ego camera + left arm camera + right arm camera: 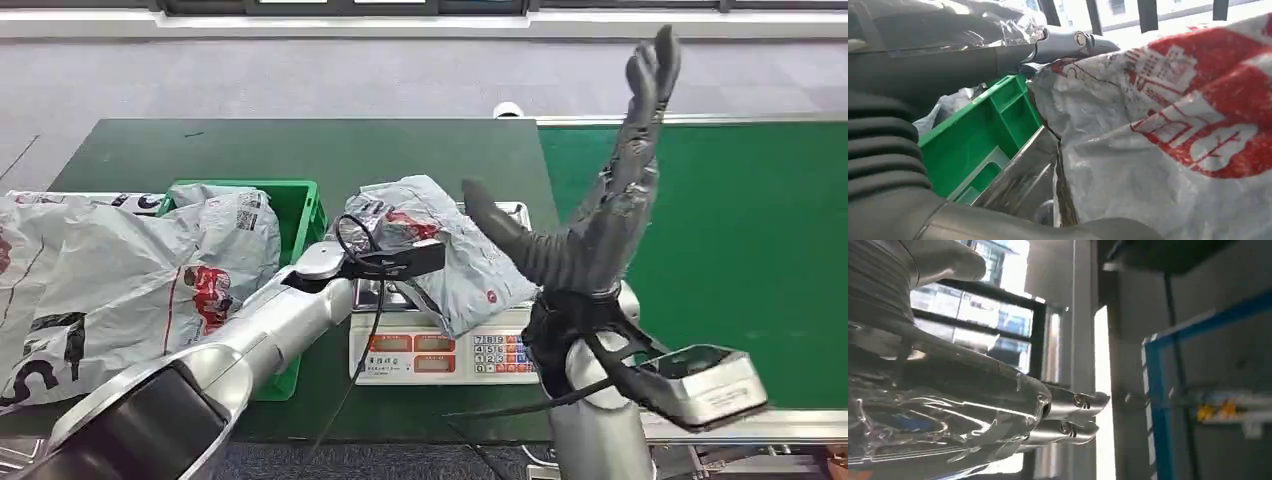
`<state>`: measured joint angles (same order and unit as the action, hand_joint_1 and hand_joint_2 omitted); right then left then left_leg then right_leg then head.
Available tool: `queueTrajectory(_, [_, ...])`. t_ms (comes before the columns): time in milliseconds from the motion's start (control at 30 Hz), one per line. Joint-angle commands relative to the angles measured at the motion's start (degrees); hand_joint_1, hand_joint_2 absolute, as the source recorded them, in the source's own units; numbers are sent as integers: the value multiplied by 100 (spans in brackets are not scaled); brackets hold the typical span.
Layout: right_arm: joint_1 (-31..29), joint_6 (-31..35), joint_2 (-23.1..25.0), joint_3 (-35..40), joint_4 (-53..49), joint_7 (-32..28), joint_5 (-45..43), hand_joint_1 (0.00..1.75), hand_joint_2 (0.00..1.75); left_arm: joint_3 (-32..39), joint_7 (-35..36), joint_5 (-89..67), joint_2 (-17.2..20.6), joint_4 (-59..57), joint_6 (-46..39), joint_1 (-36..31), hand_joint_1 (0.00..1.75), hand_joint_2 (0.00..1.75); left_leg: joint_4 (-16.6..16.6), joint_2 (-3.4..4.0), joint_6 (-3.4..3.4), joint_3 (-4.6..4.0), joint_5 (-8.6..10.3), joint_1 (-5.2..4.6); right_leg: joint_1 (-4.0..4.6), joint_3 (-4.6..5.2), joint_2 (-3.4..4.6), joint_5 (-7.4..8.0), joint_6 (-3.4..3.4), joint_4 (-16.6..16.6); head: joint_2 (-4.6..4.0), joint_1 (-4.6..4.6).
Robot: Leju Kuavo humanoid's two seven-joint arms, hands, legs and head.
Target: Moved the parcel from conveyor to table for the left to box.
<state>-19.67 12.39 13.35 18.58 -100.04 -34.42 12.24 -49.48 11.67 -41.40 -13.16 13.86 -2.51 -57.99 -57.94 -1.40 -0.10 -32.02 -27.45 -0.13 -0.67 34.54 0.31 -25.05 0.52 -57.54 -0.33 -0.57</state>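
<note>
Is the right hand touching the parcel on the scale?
Apart. The head view shows the right hand raised, fingers spread upward and empty, above the parcel lying on the scale.

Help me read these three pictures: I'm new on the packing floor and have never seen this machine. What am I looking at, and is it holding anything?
It is a humanoid robot with two silver arms ending in many-fingered hands. The wide picture is its own head view, looking down at a dark green table with a green conveyor to its right. The other two come from cameras at its wrists, so they look turned and very close.

On the table stand a scale with a grey parcel lying on it, and a green box with more grey bags beside it.

The left hand reaches in at the parcel; whether it grips it I cannot tell. The right hand is raised in the air, fingers apart, holding nothing.
</note>
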Motion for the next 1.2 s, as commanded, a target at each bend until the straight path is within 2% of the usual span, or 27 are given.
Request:
queueTrajectory(33, [18,9,-30,-516,4,13,-63,0,175,332,11,-21,18,-248,63,-142,0,175,9,16,-8,9,0,5,7,-7,2,2,-6,9,0,0])
queueTrajectory(300, [154,97,-1,-692,-204,4,-112,0,175,387,-23,-62,5,-247,110,-52,0,175,7,8,-4,10,-1,5,6,-6,1,0,-2,6,0,0])
queueTrajectory(433, [65,-67,-7,-717,-76,15,-46,0,175,411,-123,-275,7,-252,379,-17,0,175,7,12,-3,8,-1,3,3,-3,4,1,-2,5,0,0])
queueTrajectory(467, [38,-72,-17,-709,-22,3,-40,0,175,413,-172,-308,7,-240,355,-5,7,175,28,28,-7,26,2,6,8,-20,9,8,-4,27,0,0])
queueTrajectory(500, [23,-74,-36,-697,20,-7,-34,0,175,408,-227,-346,-1,-236,344,1,175,175,7,15,-3,10,-1,3,3,-5,7,2,-2,6,0,0])
queueTrajectory(867, [213,40,-137,-641,-88,-104,52,0,175,562,-611,-673,-200,-156,16,-51,175,175,10,6,-3,13,0,7,8,-13,-5,2,-2,14,0,0])
queueTrajectory(1033, [213,25,-135,-602,-104,-82,92,0,175,816,-735,-820,-213,-102,-279,-63,175,175,8,17,-5,11,-2,6,7,-7,5,3,-3,9,0,0])
queueTrajectory(1200, [258,149,-142,-577,-153,-17,182,0,175,1406,-1072,-812,-271,47,-990,-162,175,175,5,9,-5,6,-1,6,7,-3,0,1,-3,6,2,0])
